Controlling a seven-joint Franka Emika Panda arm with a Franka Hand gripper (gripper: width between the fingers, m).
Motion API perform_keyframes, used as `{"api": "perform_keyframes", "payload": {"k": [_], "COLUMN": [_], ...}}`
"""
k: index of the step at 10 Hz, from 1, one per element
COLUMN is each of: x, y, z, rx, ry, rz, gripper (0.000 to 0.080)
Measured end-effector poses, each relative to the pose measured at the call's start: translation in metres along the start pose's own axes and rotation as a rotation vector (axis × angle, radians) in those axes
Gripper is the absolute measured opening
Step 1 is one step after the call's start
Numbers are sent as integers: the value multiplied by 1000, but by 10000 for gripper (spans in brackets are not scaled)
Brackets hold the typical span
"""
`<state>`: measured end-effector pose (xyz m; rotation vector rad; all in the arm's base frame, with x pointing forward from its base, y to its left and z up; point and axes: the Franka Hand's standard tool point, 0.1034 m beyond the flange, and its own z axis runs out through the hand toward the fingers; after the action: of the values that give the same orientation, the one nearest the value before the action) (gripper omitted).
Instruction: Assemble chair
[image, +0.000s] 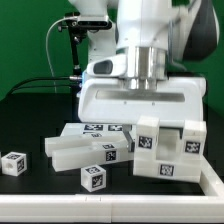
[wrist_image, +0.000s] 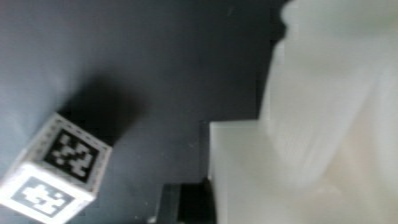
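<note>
The chair lies in loose white tagged parts on the black table. A tall blocky part (image: 165, 150) stands at the exterior view's right, and my gripper (image: 142, 118) hangs low just behind and above it, one fingertip showing at its left edge. Flat bars (image: 85, 148) lie to its left. One small cube (image: 13, 163) sits at the far left and another (image: 93, 178) at the front. In the wrist view a blurred white part (wrist_image: 320, 130) fills one side, with one dark finger (wrist_image: 187, 203) against its edge. The other finger is hidden. A tagged piece (wrist_image: 63, 165) lies nearby.
A white rail (image: 208, 185) runs along the table's front right corner. Black cables (image: 40, 85) trail across the table at the back left. A camera stand (image: 75, 40) rises behind the arm.
</note>
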<state>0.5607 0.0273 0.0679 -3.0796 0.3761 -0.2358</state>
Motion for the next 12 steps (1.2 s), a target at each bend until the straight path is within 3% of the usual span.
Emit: {"api": "perform_keyframes", "payload": {"k": [2,5,7,9,11,12], "x": [3,-4,7,8,-3,1], "y": [1,4,10,16,25,25], "z": [-2,-4,-22,-11,-11,-7], "rx": [-4,10,8,13,-14,-23], "ry": [-138,-332,-543,-701,-848,-873], "rz": [5,0,-132,-148,-125,-128], "gripper": [31,31,31,31,31,31]}}
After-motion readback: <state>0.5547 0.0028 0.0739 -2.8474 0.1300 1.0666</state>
